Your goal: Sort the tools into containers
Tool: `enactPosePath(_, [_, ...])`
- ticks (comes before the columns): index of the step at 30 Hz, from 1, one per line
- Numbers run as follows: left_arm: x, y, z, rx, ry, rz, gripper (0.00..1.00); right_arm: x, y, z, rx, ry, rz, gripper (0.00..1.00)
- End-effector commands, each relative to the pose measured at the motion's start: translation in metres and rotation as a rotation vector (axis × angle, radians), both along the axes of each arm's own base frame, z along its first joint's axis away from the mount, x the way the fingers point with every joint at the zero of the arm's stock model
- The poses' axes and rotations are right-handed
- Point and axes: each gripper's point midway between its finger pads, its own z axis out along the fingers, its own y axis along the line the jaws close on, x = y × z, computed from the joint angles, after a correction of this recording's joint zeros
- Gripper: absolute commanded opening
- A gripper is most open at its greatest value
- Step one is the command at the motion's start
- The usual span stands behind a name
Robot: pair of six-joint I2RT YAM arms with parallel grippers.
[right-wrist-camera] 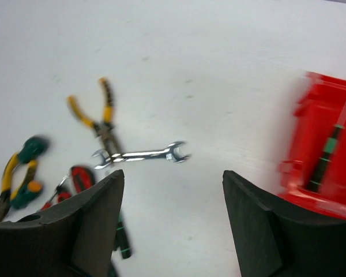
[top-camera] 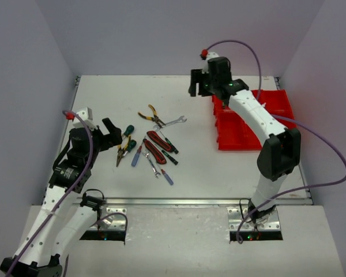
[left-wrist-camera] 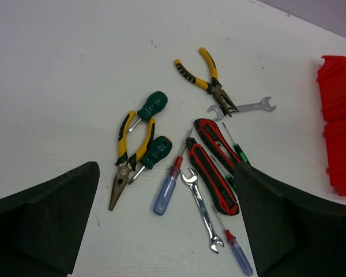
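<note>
Here, two robot arms hover over a white surface (top-camera: 219, 167), neither holding anything.

The left end effector (left-wrist-camera: 166, 173) has its fingers spread wide apart. A cluster of tools lies just ahead of it. Toward its left finger are yellow-handled pliers (left-wrist-camera: 130, 158), touching two stubby green screwdrivers (left-wrist-camera: 151, 105). Between the fingers lie a blue screwdriver (left-wrist-camera: 167, 187) and a silver wrench (left-wrist-camera: 202, 210). Red-black utility knives (left-wrist-camera: 216, 164) run down toward the right finger. Farther ahead, a second pair of yellow pliers (left-wrist-camera: 205, 78) meets one end of a second wrench (left-wrist-camera: 242, 107).

The right end effector (right-wrist-camera: 173, 173) also has its fingers apart, with nothing between them. The red bin tray (right-wrist-camera: 311, 115) sits just to its right, and the second wrench lies ahead of the gap.

The right wrist view, though blurred, shows a green-and-black screwdriver (right-wrist-camera: 323, 158) lying inside one tray compartment. The overhead view shows only a bit of it, because the right arm crosses over the tray and covers part of it. The left wrist view catches only the tray's edge, far to the right. Only the overhead view shows both arms, well apart, with the tool cluster between them.
</note>
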Motion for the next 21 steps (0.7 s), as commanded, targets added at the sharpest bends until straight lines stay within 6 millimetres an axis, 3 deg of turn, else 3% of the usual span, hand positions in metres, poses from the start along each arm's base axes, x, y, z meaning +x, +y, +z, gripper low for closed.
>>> enactPosePath(1, [-0.004,0.01,0.026,-0.018,-0.08,0.068,1.0,-0.061,0.086,-0.039,-0.159,0.063,0.298,0.67])
enactPosePath(5, [-0.01,0.019,0.033,-0.024,-0.11,0.114,1.0,-0.103,0.116,-0.087,-0.327,0.179,0.361,0.47])
enactPosePath(9, [-0.007,0.017,0.03,-0.023,-0.099,0.103,1.0,-0.129,0.129,-0.12,-0.426,0.24,0.392,0.43])
enactPosePath(21, [-0.004,0.0,0.029,-0.03,-0.099,0.007,1.0,-0.134,0.134,-0.178,-0.47,0.312,0.403,0.38])
